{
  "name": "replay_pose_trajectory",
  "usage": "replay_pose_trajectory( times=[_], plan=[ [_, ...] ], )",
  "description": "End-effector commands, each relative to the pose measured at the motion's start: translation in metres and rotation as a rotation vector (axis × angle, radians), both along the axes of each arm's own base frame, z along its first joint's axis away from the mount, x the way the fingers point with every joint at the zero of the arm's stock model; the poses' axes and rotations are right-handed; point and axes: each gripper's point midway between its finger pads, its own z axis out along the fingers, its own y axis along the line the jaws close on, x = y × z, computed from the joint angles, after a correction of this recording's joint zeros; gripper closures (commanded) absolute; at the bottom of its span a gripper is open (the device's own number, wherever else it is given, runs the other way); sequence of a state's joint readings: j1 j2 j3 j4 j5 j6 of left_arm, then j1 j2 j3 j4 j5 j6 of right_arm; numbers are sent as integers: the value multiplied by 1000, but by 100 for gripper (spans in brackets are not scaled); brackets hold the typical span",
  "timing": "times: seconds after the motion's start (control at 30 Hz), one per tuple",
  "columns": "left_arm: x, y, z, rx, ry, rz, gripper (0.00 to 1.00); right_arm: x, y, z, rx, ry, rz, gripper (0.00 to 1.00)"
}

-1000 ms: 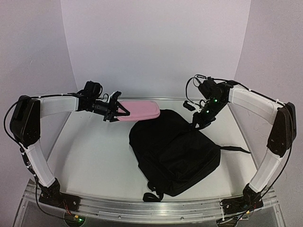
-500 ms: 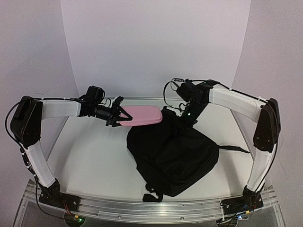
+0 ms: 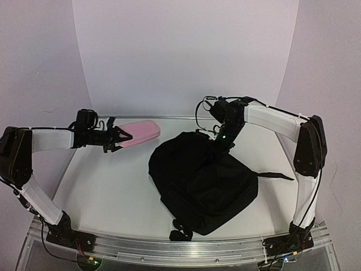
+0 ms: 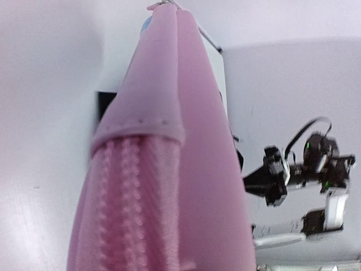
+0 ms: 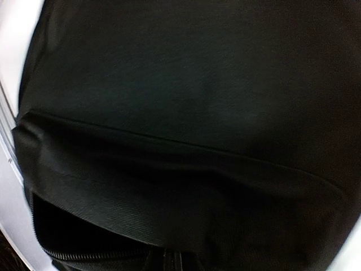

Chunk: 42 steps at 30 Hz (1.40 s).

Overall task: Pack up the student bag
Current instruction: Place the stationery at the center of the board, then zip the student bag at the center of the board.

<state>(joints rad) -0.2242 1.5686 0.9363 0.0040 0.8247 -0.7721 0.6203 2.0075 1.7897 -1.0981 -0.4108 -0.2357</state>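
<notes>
Pulled my left hand (image 3: 118,139) back leftward, clamped on the case (image 3: 141,131). Right hand (image 3: 220,143) came in, fingers together at the far edge of the bag (image 3: 206,183). Bag's mid-table, right of the case, whose long axis points at it.

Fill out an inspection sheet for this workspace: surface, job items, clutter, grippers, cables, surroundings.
Surface: white table, matte.
Job's things: black backpack lies flat right of centre, a strap trailing right; pink pencil case is outside it, held to its left.
Clutter: nothing seen.
Grippers: left gripper shut on the pencil case; right gripper shut at the backpack's far edge, grip on fabric unclear.
Cables: black cable loops over the right wrist.
Surroundings: white backdrop; metal rail at the near edge.
</notes>
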Motion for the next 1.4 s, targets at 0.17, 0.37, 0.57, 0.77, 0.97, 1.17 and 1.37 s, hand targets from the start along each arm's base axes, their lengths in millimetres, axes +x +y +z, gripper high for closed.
replay_pose_trajectory(
  times=[0.17,0.37,0.57,0.77,0.97,1.17,1.37],
  plan=[
    [38,72,-73,43,119,307,85,47,-35,23,-34,-137,-77,100],
    [32,65,-35,33,-29,253,42,45,-20,38,45,-116,-100,100],
    [12,32,39,128,-259,147,24,-4,17,37,207,93,-45,86],
    [-17,-33,64,129,-374,-94,23,-7,14,68,324,127,-64,53],
    [-28,-96,60,178,-427,-279,35,17,-32,109,429,57,-163,49],
    [-46,-171,58,240,-452,-482,58,47,-84,81,278,-8,-306,53],
    [-81,-242,56,248,-474,-652,62,69,-114,44,186,-1,-417,52]
  ],
)
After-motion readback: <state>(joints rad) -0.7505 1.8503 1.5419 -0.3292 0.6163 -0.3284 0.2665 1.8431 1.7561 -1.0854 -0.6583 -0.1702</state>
